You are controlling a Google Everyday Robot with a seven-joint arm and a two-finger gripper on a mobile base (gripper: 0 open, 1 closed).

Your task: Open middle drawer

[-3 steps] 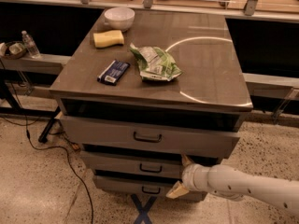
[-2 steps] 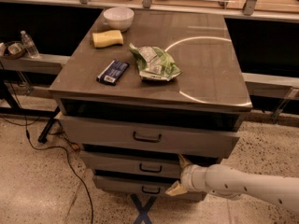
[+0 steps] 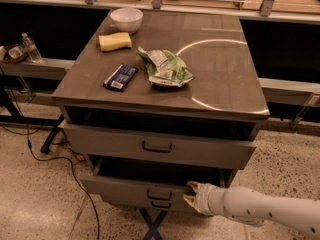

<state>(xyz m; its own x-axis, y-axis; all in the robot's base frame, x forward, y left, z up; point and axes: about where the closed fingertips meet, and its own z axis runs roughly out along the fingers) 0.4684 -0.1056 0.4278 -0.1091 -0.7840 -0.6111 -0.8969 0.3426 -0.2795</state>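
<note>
The middle drawer (image 3: 125,186) is a wide grey metal drawer with a small dark bail handle (image 3: 159,195). It stands pulled out from the cabinet, with a dark gap showing above its front. My gripper (image 3: 191,193) is at the right part of that front, just right of the handle. Its pale fingers (image 3: 193,185) are spread, the upper one at the front's top edge and the lower one against its face. My white arm (image 3: 260,211) comes in from the lower right.
The taller top drawer (image 3: 157,146) juts out slightly above; the lowest drawer's handle (image 3: 161,204) peeks below. On the cabinet top (image 3: 225,74) lie a white bowl (image 3: 126,19), yellow sponge (image 3: 114,41), blue packet (image 3: 120,77) and green chip bag (image 3: 165,68). Cables (image 3: 45,159) trail on the floor at left.
The middle drawer has slid out toward me, opening a dark gap above its front. My gripper has moved outward with it, staying at the front's right part.
</note>
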